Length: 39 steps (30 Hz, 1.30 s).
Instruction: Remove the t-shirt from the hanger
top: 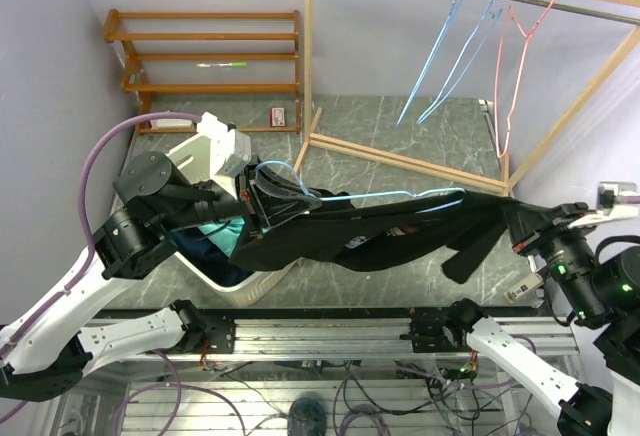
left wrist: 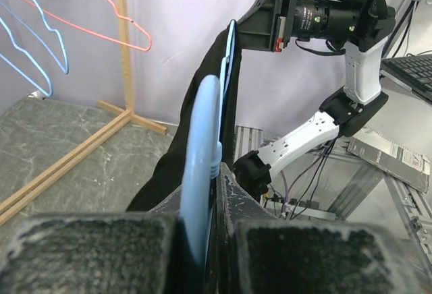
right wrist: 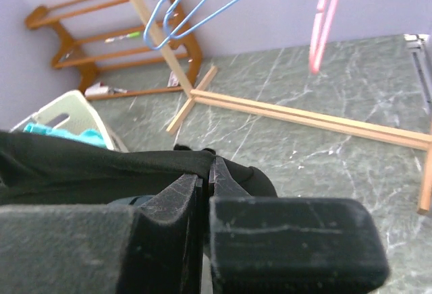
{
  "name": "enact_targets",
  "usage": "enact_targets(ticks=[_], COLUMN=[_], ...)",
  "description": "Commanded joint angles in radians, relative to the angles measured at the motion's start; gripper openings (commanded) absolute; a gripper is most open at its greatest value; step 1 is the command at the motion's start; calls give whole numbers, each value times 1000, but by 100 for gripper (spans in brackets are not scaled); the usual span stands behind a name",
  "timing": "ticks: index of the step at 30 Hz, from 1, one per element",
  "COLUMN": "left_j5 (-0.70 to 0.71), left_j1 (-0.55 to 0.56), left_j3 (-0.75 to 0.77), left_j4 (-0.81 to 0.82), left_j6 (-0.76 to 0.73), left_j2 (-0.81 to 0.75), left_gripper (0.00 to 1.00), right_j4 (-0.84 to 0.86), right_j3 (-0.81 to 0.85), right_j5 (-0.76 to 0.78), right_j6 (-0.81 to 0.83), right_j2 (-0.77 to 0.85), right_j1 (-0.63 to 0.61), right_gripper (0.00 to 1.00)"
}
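Note:
A black t-shirt (top: 380, 236) is stretched high over the table between my two grippers. The light blue hanger (top: 380, 196) still runs along its upper edge. My left gripper (top: 252, 194) is shut on the hanger's hook end; in the left wrist view the blue hanger (left wrist: 202, 139) sits clamped between the pads of that gripper (left wrist: 202, 199), and the t-shirt (left wrist: 206, 78) trails away toward the right arm. My right gripper (top: 512, 218) is shut on the shirt's far end. In the right wrist view a fold of the black t-shirt (right wrist: 81, 172) is pinched at the tips of the right gripper (right wrist: 208, 171).
A white laundry basket (top: 215, 274) holding teal cloth sits under the left arm, and its rim (right wrist: 64, 112) also shows in the right wrist view. A wooden rack (top: 308, 56) behind carries blue hangers (top: 440, 56) and a pink hanger (top: 510, 86). A wooden shelf (top: 205, 56) stands at back left.

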<state>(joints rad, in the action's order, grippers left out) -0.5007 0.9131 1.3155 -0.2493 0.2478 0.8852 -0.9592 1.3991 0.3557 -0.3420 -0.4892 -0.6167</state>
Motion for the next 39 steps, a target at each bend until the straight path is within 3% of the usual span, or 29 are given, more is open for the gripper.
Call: enact_targets(ticks=[1,6,10,14,17,20,22,30,39], left_j5=[-3,-5,3,-16,-28,-73,-119,-221,-233], left_j1=[-2,-3,-3,-3,-2,-3,-2,8,14], left_j3=[-4,-12,-12,-24,-48,-51,-40,-34,-38], left_j4=[73,98,106,119,148,157,146,152,179], left_j6=[20,28,30,39,58,72,72,73,88], left_j2=[-26,-27,-16,23,68,133,182,264,248], left_gripper=[7,7,7,7,7,7,7,7,7], right_j4=[-71,-115,-67,-8,29,88,115,116,129], right_j3=[19,-40,-95,-82,-56,-52,-35,30,-68], right_j5=[232,118,-126,-489,-765,-942,-980,-830,-895], right_j6=[-64,-80,-12,70,107,101,100,160,201], right_j2=[15,-29,-39,-47,-67,-78,-91,-194,-242], right_j1=[-10,-18,-15,-16,-15,-15,-16,-15,-16], right_gripper=[0,0,1,31,37,38,38,39,41])
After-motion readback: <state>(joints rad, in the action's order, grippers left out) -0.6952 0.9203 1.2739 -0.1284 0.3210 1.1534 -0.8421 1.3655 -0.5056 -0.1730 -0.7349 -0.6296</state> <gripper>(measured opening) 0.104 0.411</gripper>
